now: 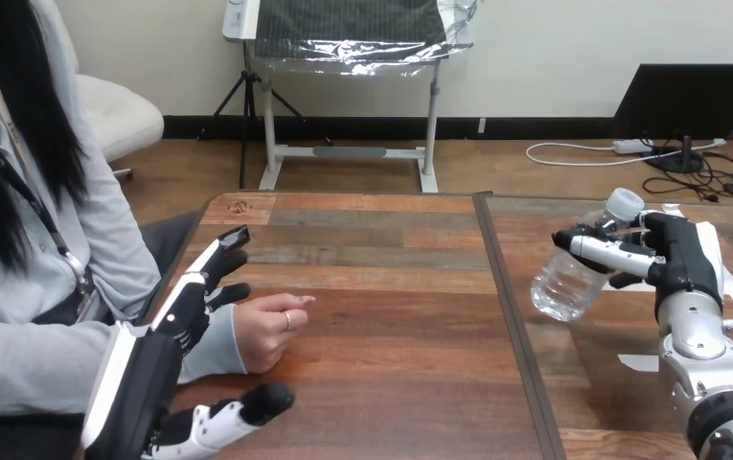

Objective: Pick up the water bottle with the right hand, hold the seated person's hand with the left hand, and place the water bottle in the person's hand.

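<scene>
A clear plastic water bottle [573,271] with a white cap is lifted off the table at the right, tilted with its cap up and to the right. My right hand [674,257] is shut on it, fingers curled round its upper half. At the left, the person's hand [268,329] rests on the wooden table [391,316] in a loose fist. My left hand [166,364] is open at the person's wrist: the fingers are straight, the thumb reaches out. I cannot tell whether they touch the wrist.
A seam [511,316] runs front to back between two table halves. White tape strips [645,362] lie on the right half near my right forearm. The person's torso fills the left edge.
</scene>
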Robot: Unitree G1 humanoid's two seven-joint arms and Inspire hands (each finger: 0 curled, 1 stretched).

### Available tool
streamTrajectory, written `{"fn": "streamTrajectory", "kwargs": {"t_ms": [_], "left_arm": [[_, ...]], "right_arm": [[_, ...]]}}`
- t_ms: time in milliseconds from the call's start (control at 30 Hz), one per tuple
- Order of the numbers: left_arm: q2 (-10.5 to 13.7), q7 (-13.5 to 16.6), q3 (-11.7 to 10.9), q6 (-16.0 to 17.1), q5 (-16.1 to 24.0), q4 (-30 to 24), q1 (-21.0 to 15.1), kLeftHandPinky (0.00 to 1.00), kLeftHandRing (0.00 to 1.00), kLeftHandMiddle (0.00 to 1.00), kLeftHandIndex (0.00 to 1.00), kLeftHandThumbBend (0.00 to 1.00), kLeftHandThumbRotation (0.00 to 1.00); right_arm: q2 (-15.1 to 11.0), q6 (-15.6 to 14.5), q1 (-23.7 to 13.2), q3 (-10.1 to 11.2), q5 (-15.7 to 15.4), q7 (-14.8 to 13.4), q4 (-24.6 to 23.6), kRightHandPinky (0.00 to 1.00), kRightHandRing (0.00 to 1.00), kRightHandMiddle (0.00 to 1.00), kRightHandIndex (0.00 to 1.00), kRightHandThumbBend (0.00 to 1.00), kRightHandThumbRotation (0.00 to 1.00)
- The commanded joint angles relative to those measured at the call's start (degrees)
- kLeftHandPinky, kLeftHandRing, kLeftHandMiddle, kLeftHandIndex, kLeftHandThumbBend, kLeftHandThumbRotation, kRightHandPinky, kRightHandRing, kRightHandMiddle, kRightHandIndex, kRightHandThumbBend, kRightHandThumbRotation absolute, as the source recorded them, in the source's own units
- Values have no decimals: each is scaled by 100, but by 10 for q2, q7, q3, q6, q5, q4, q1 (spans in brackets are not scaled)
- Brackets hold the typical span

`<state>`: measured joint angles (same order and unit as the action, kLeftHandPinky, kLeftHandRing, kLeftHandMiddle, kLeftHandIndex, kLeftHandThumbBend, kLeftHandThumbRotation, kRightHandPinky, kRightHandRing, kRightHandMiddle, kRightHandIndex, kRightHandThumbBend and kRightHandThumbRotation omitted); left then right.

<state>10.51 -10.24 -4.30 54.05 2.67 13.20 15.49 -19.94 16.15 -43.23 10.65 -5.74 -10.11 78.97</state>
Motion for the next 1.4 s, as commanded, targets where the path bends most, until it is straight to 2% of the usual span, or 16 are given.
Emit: {"fn": "streamTrajectory", "kwargs": {"t_ms": [0, 133, 233, 367, 467, 733, 900, 1167, 1367], "left_arm": [[13, 18, -18, -18, 35, -44, -16, 81, 91, 93, 92, 100, 61], [17, 34, -31, -33, 74, -61, -11, 81, 90, 93, 92, 100, 57], [20, 53, -44, -38, 117, -73, -10, 78, 89, 92, 92, 100, 54], [27, 75, -59, -62, 172, -97, -5, 77, 88, 91, 91, 100, 52], [34, 84, -65, -80, 198, -112, -3, 76, 87, 91, 91, 100, 50], [57, 85, -71, -133, 237, -153, 4, 75, 87, 89, 91, 100, 38], [75, 91, -76, -151, 256, -167, 1, 75, 87, 89, 90, 100, 33], [109, 94, -83, -182, 287, -180, -11, 78, 87, 89, 89, 100, 30], [137, 89, -88, -209, 306, -192, -19, 79, 87, 89, 88, 100, 32]], "right_arm": [[3, 34, -35, 13, 16, 8, -33, 34, 40, 47, 48, 84, 0], [4, 38, -36, 11, 18, 12, -35, 33, 40, 47, 48, 84, 0], [5, 41, -36, 10, 19, 14, -36, 33, 40, 47, 47, 84, 0], [7, 47, -37, 12, 24, 19, -39, 33, 40, 47, 47, 84, 0], [9, 50, -37, 12, 26, 22, -40, 33, 40, 47, 47, 84, 0], [13, 56, -38, 13, 29, 28, -44, 32, 39, 47, 47, 83, 0], [13, 61, -38, 8, 26, 28, -47, 32, 39, 46, 47, 83, 0], [13, 63, -38, 8, 30, 36, -51, 32, 39, 46, 47, 82, 0], [14, 68, -37, 8, 30, 40, -55, 32, 39, 46, 47, 81, 0]]}}
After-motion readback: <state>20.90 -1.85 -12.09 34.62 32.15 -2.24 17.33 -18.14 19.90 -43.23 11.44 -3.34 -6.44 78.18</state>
